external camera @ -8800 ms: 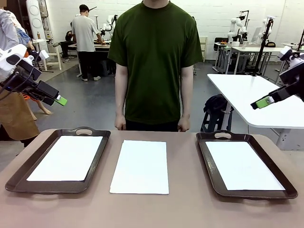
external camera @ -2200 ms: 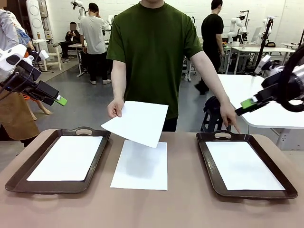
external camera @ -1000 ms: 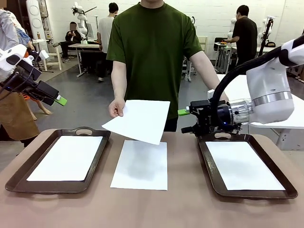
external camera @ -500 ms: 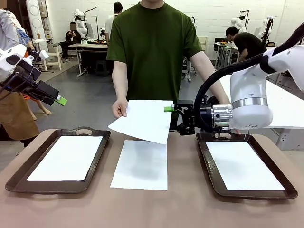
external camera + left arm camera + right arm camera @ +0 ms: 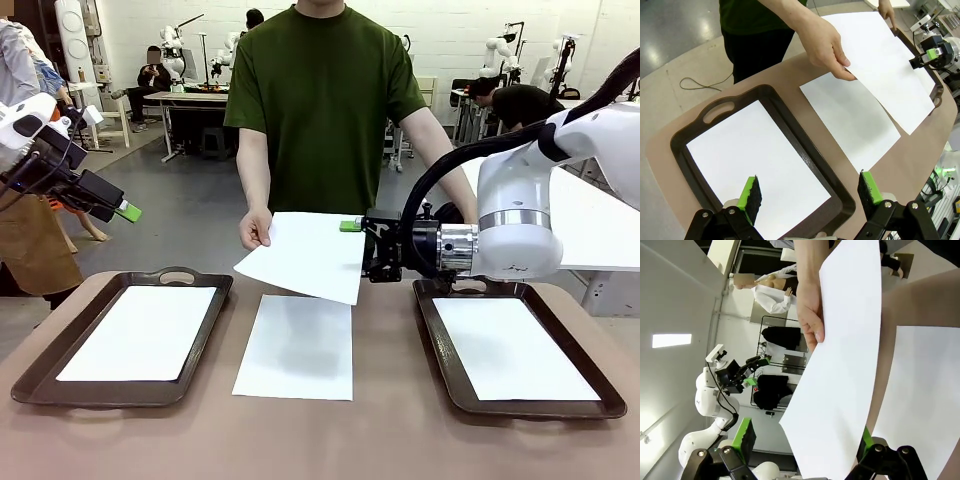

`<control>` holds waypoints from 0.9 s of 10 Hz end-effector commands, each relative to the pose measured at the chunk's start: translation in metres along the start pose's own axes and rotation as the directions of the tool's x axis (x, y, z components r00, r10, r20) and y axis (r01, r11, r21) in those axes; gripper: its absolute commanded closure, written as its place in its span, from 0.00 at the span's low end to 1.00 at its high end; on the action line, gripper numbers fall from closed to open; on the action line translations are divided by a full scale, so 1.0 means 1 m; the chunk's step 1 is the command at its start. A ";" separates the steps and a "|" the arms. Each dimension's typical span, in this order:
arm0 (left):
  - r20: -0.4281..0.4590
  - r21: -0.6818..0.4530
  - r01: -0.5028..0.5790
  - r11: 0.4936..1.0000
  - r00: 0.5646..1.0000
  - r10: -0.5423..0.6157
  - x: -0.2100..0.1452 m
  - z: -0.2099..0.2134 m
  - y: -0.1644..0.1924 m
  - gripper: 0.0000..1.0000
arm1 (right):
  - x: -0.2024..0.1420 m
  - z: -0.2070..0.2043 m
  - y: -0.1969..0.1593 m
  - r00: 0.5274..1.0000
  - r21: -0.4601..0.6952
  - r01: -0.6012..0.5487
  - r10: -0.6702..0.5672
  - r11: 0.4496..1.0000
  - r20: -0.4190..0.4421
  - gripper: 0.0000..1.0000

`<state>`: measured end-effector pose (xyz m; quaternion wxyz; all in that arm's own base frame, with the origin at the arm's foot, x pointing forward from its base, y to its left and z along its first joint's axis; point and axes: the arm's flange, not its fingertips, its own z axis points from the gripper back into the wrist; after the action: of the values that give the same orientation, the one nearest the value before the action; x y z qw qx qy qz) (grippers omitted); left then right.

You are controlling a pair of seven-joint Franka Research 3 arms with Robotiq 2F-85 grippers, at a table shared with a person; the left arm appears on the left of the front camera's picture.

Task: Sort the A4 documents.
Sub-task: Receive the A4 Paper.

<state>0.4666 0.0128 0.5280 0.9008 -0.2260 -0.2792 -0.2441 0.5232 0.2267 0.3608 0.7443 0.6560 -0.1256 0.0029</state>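
A person's hand (image 5: 255,230) holds one white A4 document (image 5: 305,255) in the air above the table's middle. My right gripper (image 5: 352,248) stands open at the sheet's right edge. In the right wrist view that sheet (image 5: 845,365) runs down between the two green pads (image 5: 744,437), which do not press on it. Another sheet (image 5: 297,345) lies flat on the table, one lies in the left tray (image 5: 175,275) and one in the right tray (image 5: 470,286). My left gripper (image 5: 125,212) hangs open, high at the left, empty (image 5: 810,192) above the left tray (image 5: 715,107).
The person stands at the table's far edge; the other hand (image 5: 886,7) rests at the right tray's far end. A white side table (image 5: 600,225) stands behind my right arm. People and benches are farther back.
My right arm has swung in leftward until its open fingers reach the held sheet's right edge. The person has shifted the sheet slightly rightward. My left arm has not moved.
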 end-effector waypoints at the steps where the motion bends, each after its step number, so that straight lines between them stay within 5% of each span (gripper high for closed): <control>1: 0.003 0.012 0.004 1.000 1.000 -0.004 0.000 0.001 0.000 0.00 | -0.002 -0.011 -0.017 1.000 0.003 -0.002 0.002 1.000 0.011 0.00; 4: 0.003 0.012 0.004 1.000 1.000 -0.004 0.000 0.001 0.000 0.00 | -0.005 -0.014 -0.030 0.999 0.046 0.030 -0.029 0.999 -0.014 0.00; 9: 0.003 0.012 0.004 1.000 1.000 -0.004 0.000 0.001 0.000 0.00 | -0.002 -0.014 -0.029 1.000 0.072 0.013 -0.011 0.997 -0.026 0.51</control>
<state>0.4666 0.0128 0.5279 0.9008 -0.2260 -0.2792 -0.2441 0.5240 0.2347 0.3344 0.7321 0.6736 -0.1012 0.0113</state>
